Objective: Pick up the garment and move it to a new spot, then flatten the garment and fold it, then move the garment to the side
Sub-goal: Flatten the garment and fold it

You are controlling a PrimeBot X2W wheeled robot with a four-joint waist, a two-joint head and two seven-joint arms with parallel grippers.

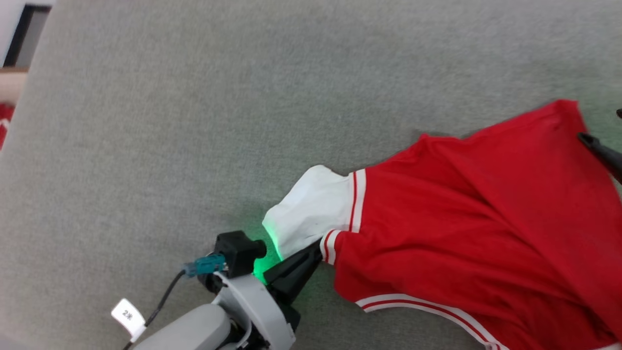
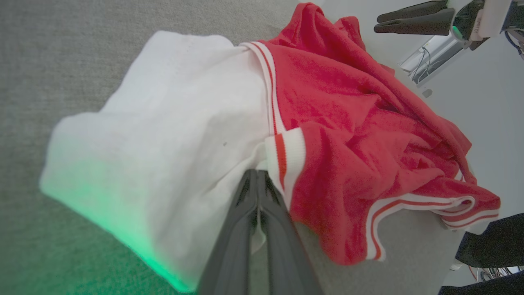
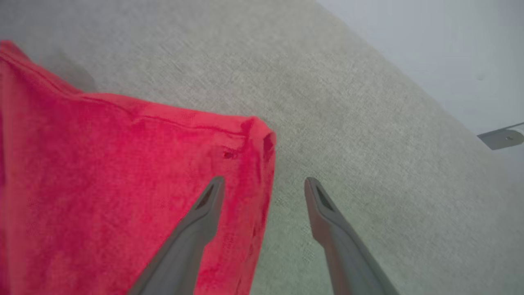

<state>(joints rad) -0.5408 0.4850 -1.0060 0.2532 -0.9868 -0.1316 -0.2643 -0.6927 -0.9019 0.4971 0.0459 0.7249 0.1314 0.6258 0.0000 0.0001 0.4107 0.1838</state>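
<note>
Inspector: The left gripper [image 2: 257,174] has its two dark fingers pressed together, with a fold of white cloth pinched between them. It holds the garment [image 1: 461,218] at the edge of the white sleeve [image 1: 311,209], just where the red-and-white striped cuff [image 2: 284,157] begins.

Clerk: And the right gripper [image 3: 264,184]?

Inspector: Its fingers stand wide apart with nothing between them. In the right wrist view one finger lies over a red corner of the garment, the other over the bare grey surface [image 1: 194,121]. Whether the first finger touches the cloth cannot be told.

Clerk: Position of the garment?

Inspector: It lies on the grey surface, toward the robot's right in the head view, and runs off that view's right and bottom edges. The sleeve end points toward the left gripper, and the opposite red corner sits beside the right gripper. The red body is rumpled, with long creases running between the two ends. A striped hem [image 1: 413,304] curves along the near edge.

Clerk: Anything further noted?

Inspector: A green light [image 1: 265,265] falls on the surface and on the lower edge of the sleeve, beside the left gripper. A dark cable [image 1: 165,296] with a white tag [image 1: 127,316] runs alongside the left forearm. At the head view's left edge, past the surface, a patch of red [image 1: 5,124] shows. What it is cannot be told.
</note>
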